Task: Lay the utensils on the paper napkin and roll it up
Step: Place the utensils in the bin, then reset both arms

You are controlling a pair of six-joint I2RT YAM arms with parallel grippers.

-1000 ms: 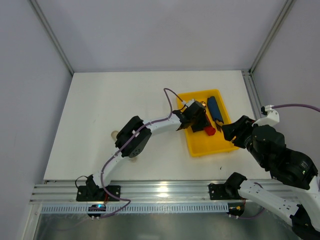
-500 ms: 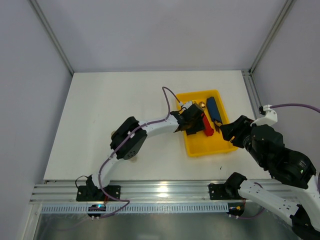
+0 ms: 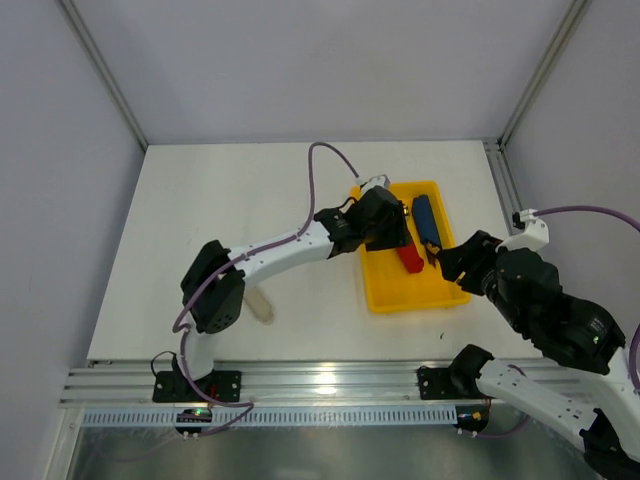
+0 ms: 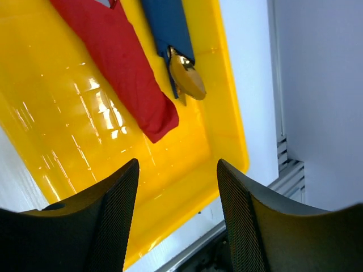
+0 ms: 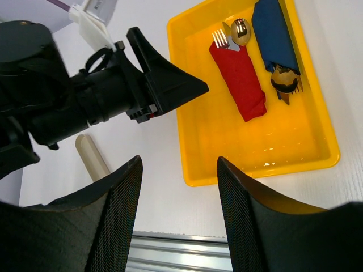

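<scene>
My left arm is stretched way out across the table, with the left claw hanging over the yellow tray, fingers spread and nothing between them. The right claw hovers by the tray's right edge, also spread and empty. The red napkin lies rolled in the tray, with the fork and spoon poking out its far end.

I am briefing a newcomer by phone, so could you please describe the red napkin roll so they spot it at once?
Find the yellow tray on the right side of the white table. Two napkin rolls lie in it; yours is the red roll, fork and spoon poking from its far end, left of the dark-blue roll.
</scene>
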